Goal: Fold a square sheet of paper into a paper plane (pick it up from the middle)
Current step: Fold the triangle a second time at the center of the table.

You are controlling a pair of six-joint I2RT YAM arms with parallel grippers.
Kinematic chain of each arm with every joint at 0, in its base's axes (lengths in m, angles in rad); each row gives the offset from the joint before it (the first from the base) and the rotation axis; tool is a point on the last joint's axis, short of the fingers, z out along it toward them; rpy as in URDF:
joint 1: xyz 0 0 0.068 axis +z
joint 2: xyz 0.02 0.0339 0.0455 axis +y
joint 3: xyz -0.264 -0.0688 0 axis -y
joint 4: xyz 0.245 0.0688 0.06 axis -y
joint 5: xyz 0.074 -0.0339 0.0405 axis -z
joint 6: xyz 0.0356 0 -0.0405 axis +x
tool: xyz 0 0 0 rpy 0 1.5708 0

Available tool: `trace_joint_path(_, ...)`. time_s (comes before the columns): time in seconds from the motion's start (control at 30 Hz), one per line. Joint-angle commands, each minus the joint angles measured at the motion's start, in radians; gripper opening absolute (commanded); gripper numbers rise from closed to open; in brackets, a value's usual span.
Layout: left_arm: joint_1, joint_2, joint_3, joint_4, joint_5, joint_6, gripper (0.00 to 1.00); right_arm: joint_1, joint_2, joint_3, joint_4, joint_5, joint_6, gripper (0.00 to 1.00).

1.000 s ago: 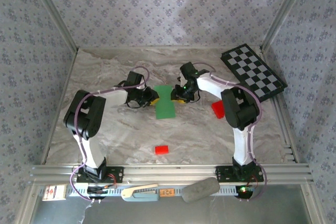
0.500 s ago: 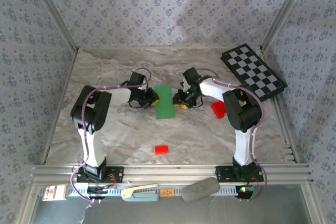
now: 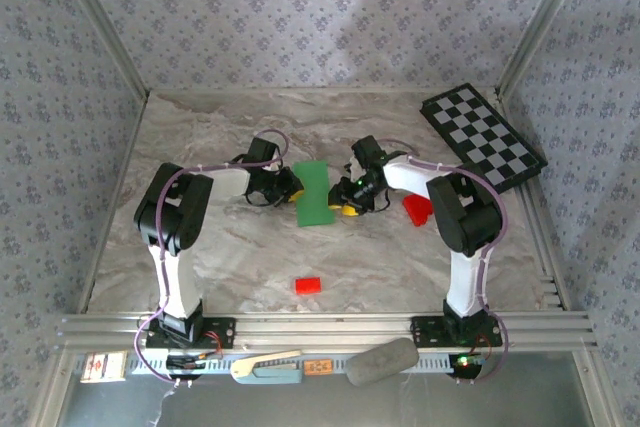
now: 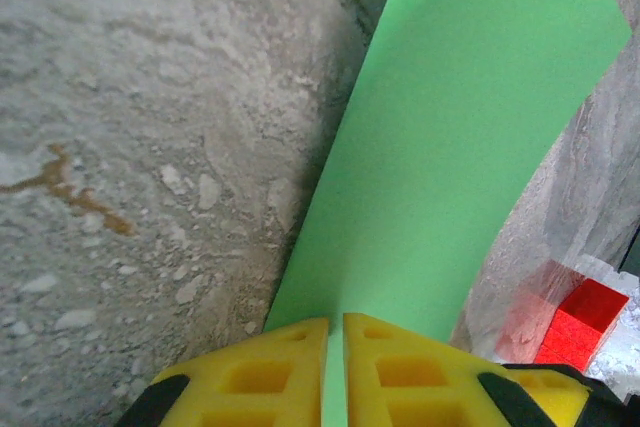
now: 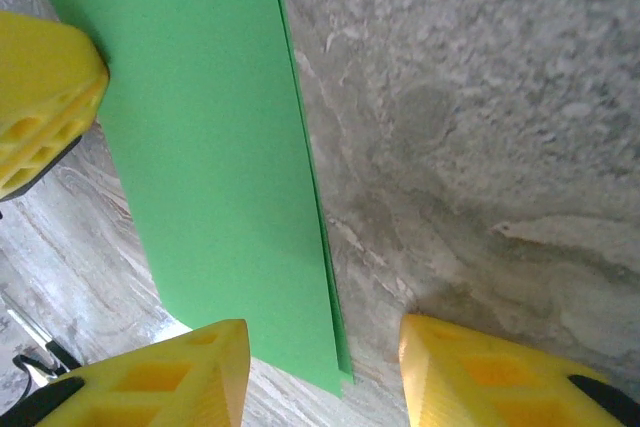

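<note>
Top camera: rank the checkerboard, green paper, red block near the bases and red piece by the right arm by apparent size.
Largest to smallest:
1. checkerboard
2. green paper
3. red piece by the right arm
4. red block near the bases

The square sheet of paper (image 3: 313, 192) lies on the counter (image 3: 220, 257) at the centre of the top view. The left gripper (image 3: 293, 190) sits at its left edge, with its nearly closed fingertips over the sheet. The right gripper (image 3: 346, 205) sits at the sheet's lower right, a corner of the sheet between its spread fingers. The wedge-shaped piece (image 3: 416, 207) lies right of that gripper. The rectangular block (image 3: 308, 285) lies below the sheet, well apart. The checkerboard (image 3: 482, 145) lies in the upper right.
</note>
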Motion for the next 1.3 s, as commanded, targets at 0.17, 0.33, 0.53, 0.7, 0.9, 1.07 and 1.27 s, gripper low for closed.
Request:
trace_joint_path(0.17, -0.001, 0.023, -0.027, -0.066, -0.036, -0.008, 0.13, 0.029, -0.022, -0.008, -0.019, -0.048, 0.017, 0.41)
trace_joint_path(0.33, 0.000, 0.030, -0.026, -0.067, -0.033, -0.011, 0.13, 0.041, -0.012, -0.009, -0.021, -0.046, 0.018, 0.39)
trace_joint_path(0.53, -0.001, 0.033, -0.026, -0.068, -0.031, -0.013, 0.13, 0.047, -0.009, -0.009, -0.029, -0.045, 0.010, 0.40)
trace_joint_path(0.7, 0.000, 0.035, -0.027, -0.071, -0.033, -0.013, 0.13, 0.046, -0.022, -0.009, -0.043, -0.016, 0.001, 0.39)
trace_joint_path(0.9, 0.000, 0.033, -0.025, -0.072, -0.030, -0.013, 0.13, 0.052, -0.019, -0.008, -0.056, -0.006, -0.023, 0.41)
trace_joint_path(1.07, -0.001, 0.038, -0.026, -0.071, -0.025, -0.011, 0.13, 0.073, 0.000, 0.002, -0.064, -0.043, -0.036, 0.41)
trace_joint_path(1.27, -0.001, 0.035, -0.028, -0.072, -0.025, -0.011, 0.13, 0.065, -0.023, -0.009, -0.024, -0.073, -0.009, 0.39)
